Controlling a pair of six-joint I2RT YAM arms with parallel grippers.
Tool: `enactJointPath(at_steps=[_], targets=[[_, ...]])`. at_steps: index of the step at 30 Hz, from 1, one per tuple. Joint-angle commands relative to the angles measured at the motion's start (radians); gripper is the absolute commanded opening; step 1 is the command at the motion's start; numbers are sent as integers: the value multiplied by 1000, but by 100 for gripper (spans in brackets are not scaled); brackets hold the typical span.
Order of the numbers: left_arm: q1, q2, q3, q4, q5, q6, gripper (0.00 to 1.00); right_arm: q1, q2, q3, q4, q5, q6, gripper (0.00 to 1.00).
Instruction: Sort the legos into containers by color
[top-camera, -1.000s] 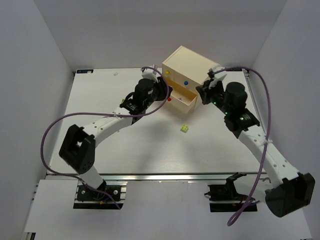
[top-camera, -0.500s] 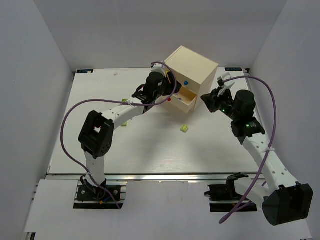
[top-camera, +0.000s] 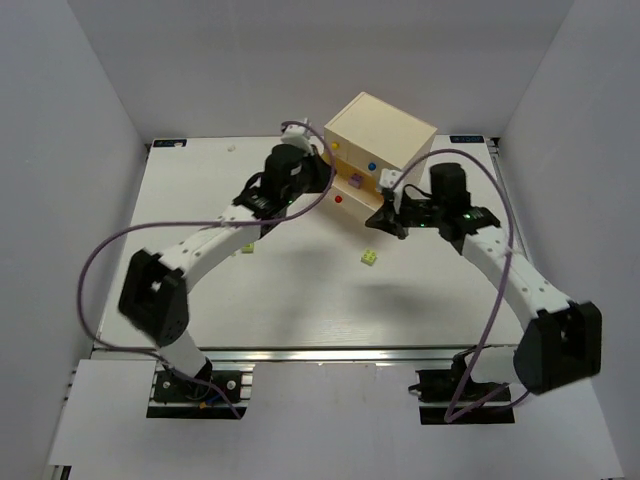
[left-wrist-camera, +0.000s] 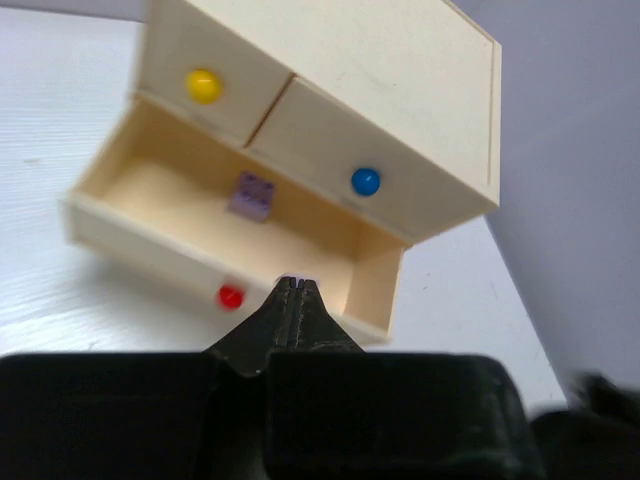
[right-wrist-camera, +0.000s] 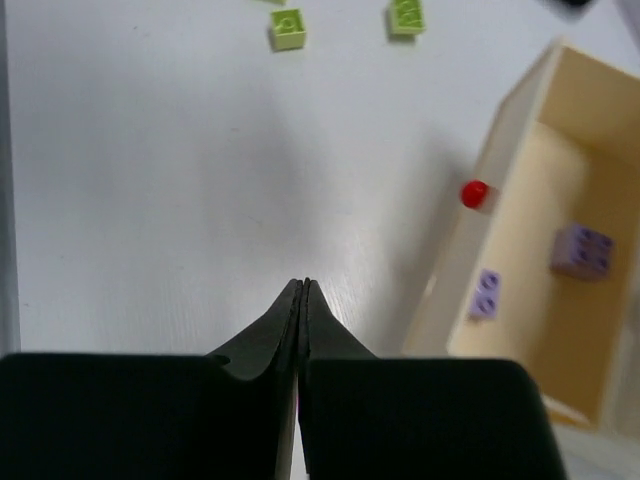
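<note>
Having let go a moment ago, my left hand (left-wrist-camera: 297, 283) has snapped together, empty, above the red-knob drawer (left-wrist-camera: 140, 240), where a lavender lego (left-wrist-camera: 251, 195) now lies. My right hand (right-wrist-camera: 303, 285), also together and empty, has swung close; lime legos (right-wrist-camera: 288, 28) wait on the counter (right-wrist-camera: 150, 200).

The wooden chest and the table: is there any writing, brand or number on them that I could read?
No text can be read in any view.
Chest: no writing, only a yellow knob, a blue knob and a red knob.
A small bluish strip and a second strip at the table's far edge: too small to read.
</note>
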Motion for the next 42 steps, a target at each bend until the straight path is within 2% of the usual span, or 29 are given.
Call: enactJointPath(at_steps=[1,2,3,4,5,6,8,10,14,17,23,30,42], targets=[[53,-306,-142,-77,-76,79,0,111,119,119,-154,102,-133,0],[62,-363,-189,-93,-95,92,0,139,142,133,-114,241,-99,0],[62,-417,-295,-123,-146,121,4,204,157,144,-97,312,-50,0],[73,-522,-349,-136,-170,132,13,229,190,160,-76,383,-15,0],[82,-578,-400,-149,-193,144,37,248,204,170,-27,461,23,0],[82,-626,-444,-177,-220,164,48,267,220,179,-11,611,60,0],[82,-751,-553,-202,-294,192,62,326,269,216,21,757,129,0],[82,-836,-628,-229,-367,238,74,361,324,254,44,1046,157,0],[82,-887,-635,-246,-405,295,78,404,417,279,122,1314,136,0],[82,-898,-638,-243,-420,307,81,420,481,305,145,1394,111,0],[82,-931,-653,-255,-419,298,85,433,547,309,294,1551,48,0],[82,-930,-649,-257,-405,293,86,435,564,345,285,1554,41,0],[82,-931,-650,-257,-400,290,88,404,641,374,337,1609,-64,0]])
